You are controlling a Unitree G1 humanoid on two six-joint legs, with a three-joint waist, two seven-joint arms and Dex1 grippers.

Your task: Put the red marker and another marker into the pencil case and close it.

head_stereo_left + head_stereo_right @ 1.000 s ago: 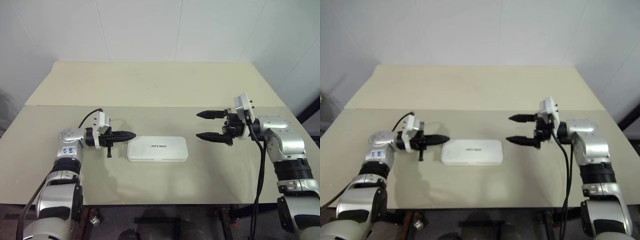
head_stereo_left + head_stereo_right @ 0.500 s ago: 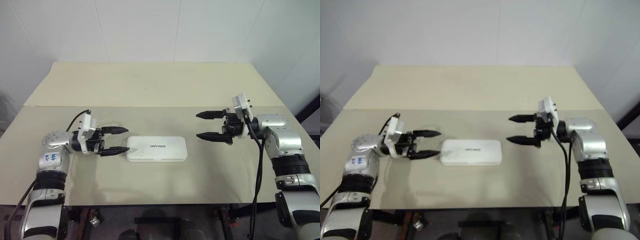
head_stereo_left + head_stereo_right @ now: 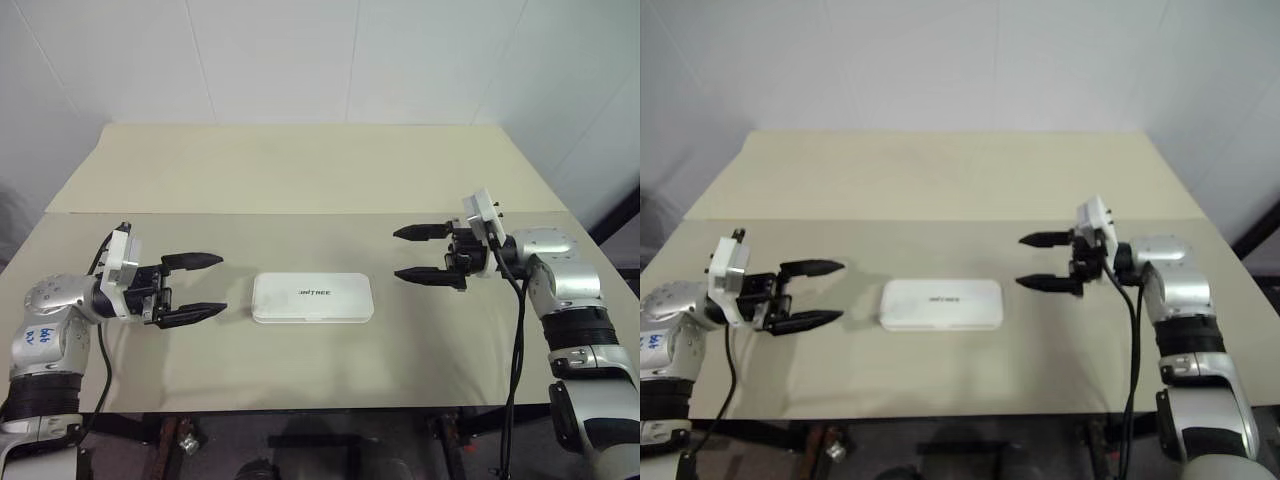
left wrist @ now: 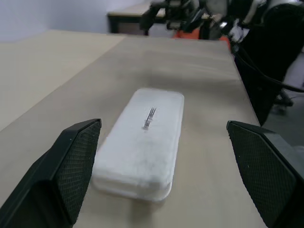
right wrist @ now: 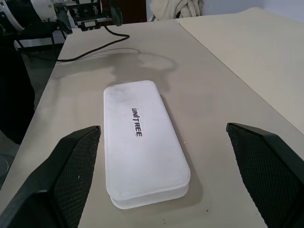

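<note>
Item one, the pencil case (image 3: 313, 298): you have it lying flat and shut near the front middle of the desk (image 3: 300, 170), lid up, small dark lettering on top, long side running across between the two arms. Item two, the left claw (image 3: 206, 285): you are holding it level on the left side of the case, fingers spread wide with nothing between them, tips aimed at the case's near short end and standing clear of it with bare desk between. In the left wrist view the case (image 4: 140, 142) lies lengthwise ahead between the two black fingers (image 4: 71, 166). Item three, the right claw (image 3: 407, 252): you have it level on the right side of the case, fingers likewise spread wide and empty, tips pointing left and apart from the case's right end. In the right wrist view the case (image 5: 142, 142) sits between its fingers (image 5: 76, 166), lettering readable along the lid. Item four, the desk: a pale beige top with a seam running across behind the case, white walls beyond.
</note>
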